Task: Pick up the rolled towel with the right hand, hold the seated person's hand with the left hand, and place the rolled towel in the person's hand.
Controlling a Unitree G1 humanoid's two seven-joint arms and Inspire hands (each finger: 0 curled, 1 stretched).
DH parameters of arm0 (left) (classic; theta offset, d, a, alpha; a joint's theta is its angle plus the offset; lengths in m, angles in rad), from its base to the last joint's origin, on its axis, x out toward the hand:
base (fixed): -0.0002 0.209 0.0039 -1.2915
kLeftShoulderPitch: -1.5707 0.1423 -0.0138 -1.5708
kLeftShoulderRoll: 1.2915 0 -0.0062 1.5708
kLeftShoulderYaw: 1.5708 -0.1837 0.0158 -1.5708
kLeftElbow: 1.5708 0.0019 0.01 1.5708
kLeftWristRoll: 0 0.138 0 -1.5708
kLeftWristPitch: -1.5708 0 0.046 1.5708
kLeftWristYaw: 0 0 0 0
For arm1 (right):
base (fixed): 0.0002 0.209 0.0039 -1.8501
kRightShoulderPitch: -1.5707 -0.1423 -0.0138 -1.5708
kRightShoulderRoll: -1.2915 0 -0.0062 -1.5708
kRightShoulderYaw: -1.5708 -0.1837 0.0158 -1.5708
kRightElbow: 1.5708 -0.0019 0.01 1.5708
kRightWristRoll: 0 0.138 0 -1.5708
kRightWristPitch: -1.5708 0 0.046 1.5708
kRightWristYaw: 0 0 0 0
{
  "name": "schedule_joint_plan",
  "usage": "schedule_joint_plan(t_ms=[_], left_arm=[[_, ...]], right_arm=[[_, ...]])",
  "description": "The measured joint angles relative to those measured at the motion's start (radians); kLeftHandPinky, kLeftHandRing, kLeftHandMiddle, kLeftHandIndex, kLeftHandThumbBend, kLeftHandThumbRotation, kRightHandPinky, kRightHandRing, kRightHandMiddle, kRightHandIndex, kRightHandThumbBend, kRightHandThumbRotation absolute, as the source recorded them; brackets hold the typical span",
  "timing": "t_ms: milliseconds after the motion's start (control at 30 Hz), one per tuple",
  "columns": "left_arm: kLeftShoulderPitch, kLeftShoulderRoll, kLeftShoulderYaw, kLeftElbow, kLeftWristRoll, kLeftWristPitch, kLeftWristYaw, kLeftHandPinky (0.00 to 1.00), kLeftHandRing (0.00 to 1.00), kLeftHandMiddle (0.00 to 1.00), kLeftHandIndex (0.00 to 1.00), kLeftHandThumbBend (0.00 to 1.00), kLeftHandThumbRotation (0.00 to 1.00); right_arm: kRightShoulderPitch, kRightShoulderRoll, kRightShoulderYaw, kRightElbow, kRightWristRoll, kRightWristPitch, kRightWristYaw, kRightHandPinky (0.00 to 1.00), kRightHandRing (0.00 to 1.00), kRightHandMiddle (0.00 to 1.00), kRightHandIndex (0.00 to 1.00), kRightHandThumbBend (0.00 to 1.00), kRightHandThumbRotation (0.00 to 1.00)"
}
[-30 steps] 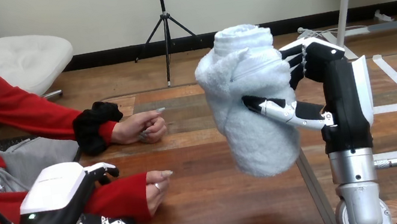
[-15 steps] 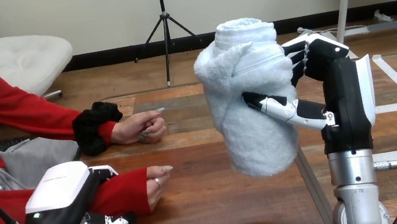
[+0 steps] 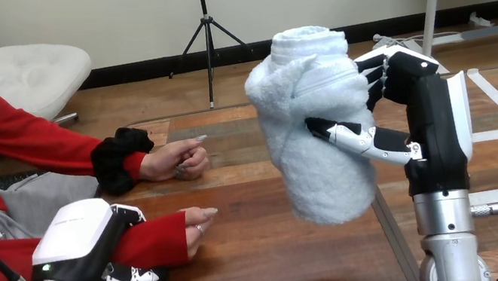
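The rolled towel is gripped upright above the counter by the right robot hand, the person's wrist is clasped by the left robot hand, and only placement in the person's hand is left.

left hand has crept a bit further along the red sleeve toward the wrist. person's near hand now sits slightly higher. rolled towel in right hand went up a touch
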Motion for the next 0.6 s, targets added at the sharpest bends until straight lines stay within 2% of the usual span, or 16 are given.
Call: schedule_joint_plan(t_ms=[600], left_arm=[[0.001, 0.006, 0.001, -0.021, -0.018, -0.01, -0.009, 0.27, 0.3, 0.35, 0.36, 0.79, 0.12]], right_arm=[[0.006, 0.007, -0.004, -0.007, -0.002, 0.015, 0.003, 0.18, 0.22, 0.33, 0.39, 0.74, 0.0]])
